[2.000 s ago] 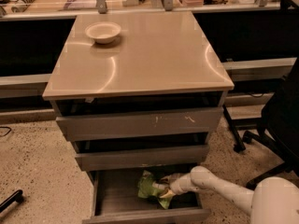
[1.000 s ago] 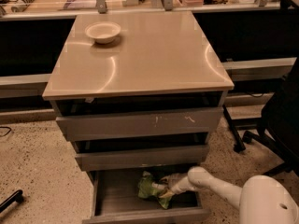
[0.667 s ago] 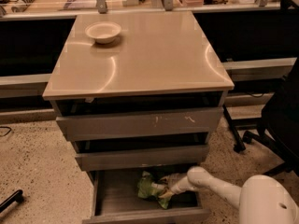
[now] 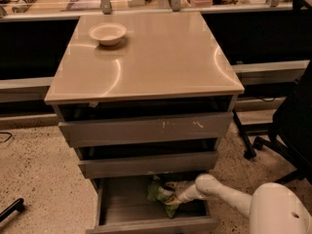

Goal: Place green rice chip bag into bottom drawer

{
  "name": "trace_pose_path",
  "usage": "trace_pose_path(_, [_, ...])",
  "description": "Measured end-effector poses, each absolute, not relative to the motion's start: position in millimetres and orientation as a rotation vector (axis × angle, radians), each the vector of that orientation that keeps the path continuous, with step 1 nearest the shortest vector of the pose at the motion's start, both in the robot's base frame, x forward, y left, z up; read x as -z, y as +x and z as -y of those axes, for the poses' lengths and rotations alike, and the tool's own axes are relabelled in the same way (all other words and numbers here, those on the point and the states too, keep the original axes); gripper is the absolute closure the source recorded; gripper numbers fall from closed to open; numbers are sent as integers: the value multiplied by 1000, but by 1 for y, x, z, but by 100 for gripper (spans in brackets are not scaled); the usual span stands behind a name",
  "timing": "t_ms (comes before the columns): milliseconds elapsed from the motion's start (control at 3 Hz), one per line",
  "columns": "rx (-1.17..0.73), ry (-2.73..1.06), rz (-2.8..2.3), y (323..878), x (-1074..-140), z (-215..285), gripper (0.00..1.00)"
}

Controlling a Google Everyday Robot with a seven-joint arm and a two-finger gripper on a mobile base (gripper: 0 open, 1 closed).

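The green rice chip bag [image 4: 157, 193] lies crumpled inside the open bottom drawer [image 4: 122, 204], toward its right half on the grey tray. My gripper [image 4: 170, 197] reaches into the drawer from the right on a white arm [image 4: 229, 195] and sits right at the bag, touching it. Part of the bag is hidden under the middle drawer's front [image 4: 146, 164].
A beige cabinet top [image 4: 156, 52] carries a small bowl [image 4: 107, 33] at the back left. The scratched top drawer [image 4: 146, 128] is slightly open. A black office chair [image 4: 287, 126] stands to the right. A dark object [image 4: 10, 209] lies on the speckled floor at left.
The arm's white body has moved closer and fills more of the lower right corner. The gripper and bag stay in about the same place in the drawer.
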State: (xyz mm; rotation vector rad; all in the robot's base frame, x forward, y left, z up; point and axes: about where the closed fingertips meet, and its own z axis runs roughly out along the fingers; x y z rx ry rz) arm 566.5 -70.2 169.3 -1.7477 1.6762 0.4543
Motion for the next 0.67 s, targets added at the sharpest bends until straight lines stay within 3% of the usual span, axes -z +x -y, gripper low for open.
trace_pose_path(333, [-454,-1748,-1676,566,-169,70,0])
trace_pose_path(667, [-454,-1748,-1676,566,-169,70,0])
